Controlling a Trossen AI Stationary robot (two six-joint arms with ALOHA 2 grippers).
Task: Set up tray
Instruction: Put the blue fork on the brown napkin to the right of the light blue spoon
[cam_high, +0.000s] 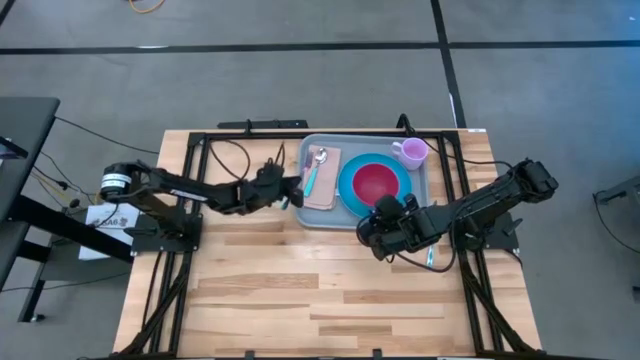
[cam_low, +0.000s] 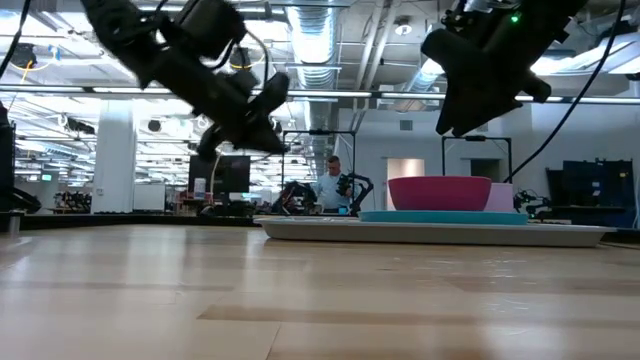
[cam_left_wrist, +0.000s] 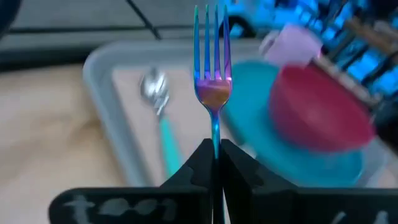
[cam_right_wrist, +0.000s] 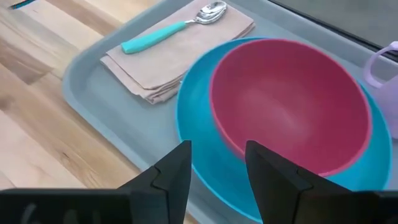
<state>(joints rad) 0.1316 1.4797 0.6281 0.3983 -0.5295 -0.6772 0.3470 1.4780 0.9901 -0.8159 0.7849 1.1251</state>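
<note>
The wooden table (cam_high: 300, 300) carries everything, and the tray (cam_high: 425, 195) lies flat at the middle of its far edge. On the tray, from largest to smallest: a blue plate (cam_high: 347, 187) fills its right half; a red bowl (cam_high: 376, 181) sits inside the plate; a folded tan napkin (cam_high: 328, 190) lies along the tray's left side; a lilac mug (cam_high: 411, 152) stands in the tray's far right corner; a spoon (cam_high: 316, 170) with a teal handle rests on the napkin, bowl end toward the far edge.

My left pincer (cam_high: 290, 196) hovers at the tray's left edge, its jaws pressed fully together on the stem of an iridescent fork (cam_left_wrist: 212, 74), whose tines point out over the tray. My right pincer (cam_right_wrist: 214, 165) hangs above the tray's near right corner, just over the plate's rim, jaws partly open and gripping nothing.
</note>
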